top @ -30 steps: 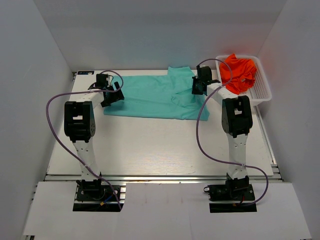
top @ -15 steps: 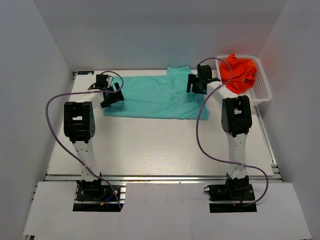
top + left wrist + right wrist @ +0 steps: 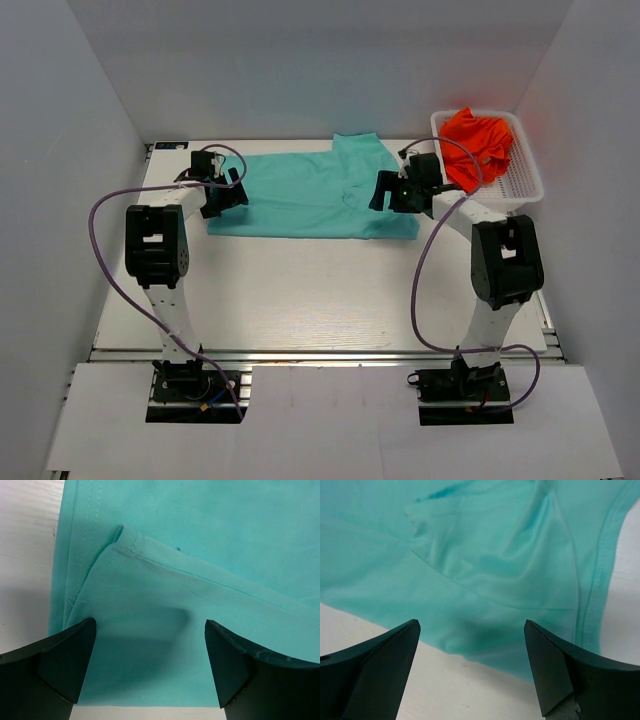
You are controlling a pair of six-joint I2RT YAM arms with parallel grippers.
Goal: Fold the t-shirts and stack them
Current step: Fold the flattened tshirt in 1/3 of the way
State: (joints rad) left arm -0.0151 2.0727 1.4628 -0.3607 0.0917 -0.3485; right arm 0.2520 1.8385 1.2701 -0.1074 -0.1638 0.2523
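The teal shirt (image 3: 310, 195) lies spread flat across the far half of the counter (image 3: 300, 290). The orange shirt (image 3: 478, 142) sits bunched in the basket (image 3: 527, 188) at the far right corner.

The left hand (image 3: 149, 625) is spread wide just above the shirt's left end, over a tucked sleeve with a stitched hem. The right hand (image 3: 471, 625) is also spread wide, holding nothing, above rumpled cloth by the shirt's near right edge.

The step looks like taking hold for a fold. To do it well, each hand should come down with one finger outside the edge, so that all layers are pinched together. On the right, the loose ripple should be gathered rather than a single layer. Both ends should then lift evenly, keeping the hem line straight.

The far edge lies close to the back wall, leaving little room there. The near half of the counter is bare, so folding toward the arms seems safest. The basket stands just beside the right forearm, and a wide swing could knock it.
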